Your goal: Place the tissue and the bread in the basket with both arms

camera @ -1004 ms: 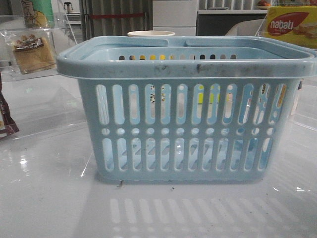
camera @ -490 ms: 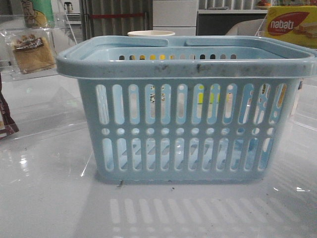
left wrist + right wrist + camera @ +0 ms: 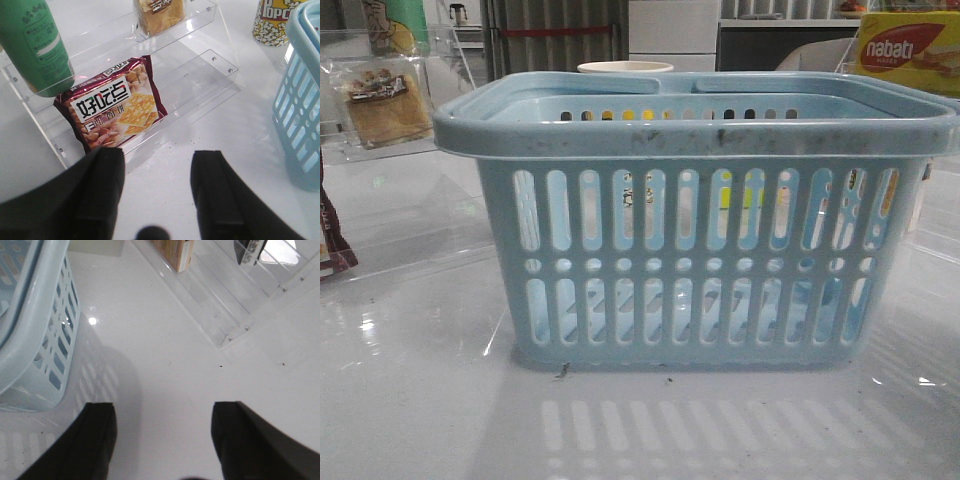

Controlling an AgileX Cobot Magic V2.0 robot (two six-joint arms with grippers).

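**Both grippers spread wide and empty beside the basket**

The left gripper (image 3: 157, 192) hangs over the white table (image 3: 165, 165) with its two black fingers (image 3: 102, 185) set well apart and nothing between them; they touch nothing that I can see. Just ahead of them a dark red snack bag (image 3: 111, 110) leans on the lower step of a clear acrylic stand (image 3: 200, 65), beside a green bottle (image 3: 35, 45). On the step above sits the bread (image 3: 160, 15), only its lower part in the left wrist view. In the front view the bread (image 3: 388, 105) stands nearly upright at the far left, its flat face toward the camera, its dark label band across the top and its long side running up and down.

The right gripper (image 3: 162, 440) is likewise released, fingers (image 3: 97, 440) wide, over bare table and holding nothing. The basket (image 3: 30, 315) stands near its left finger, not touching it. Beyond, on another clear stand (image 3: 225, 295), a small black and white pack, the tissue (image 3: 248, 251), shows only an edge, too little to tell how it lies.

From the front, the basket (image 3: 695, 130) fills the middle of the table, long side across the view, handles folded on the rim. A yellow and red nabati box (image 3: 908, 50) sits behind at the right, and a popcorn cup (image 3: 272, 22) stands near the basket.
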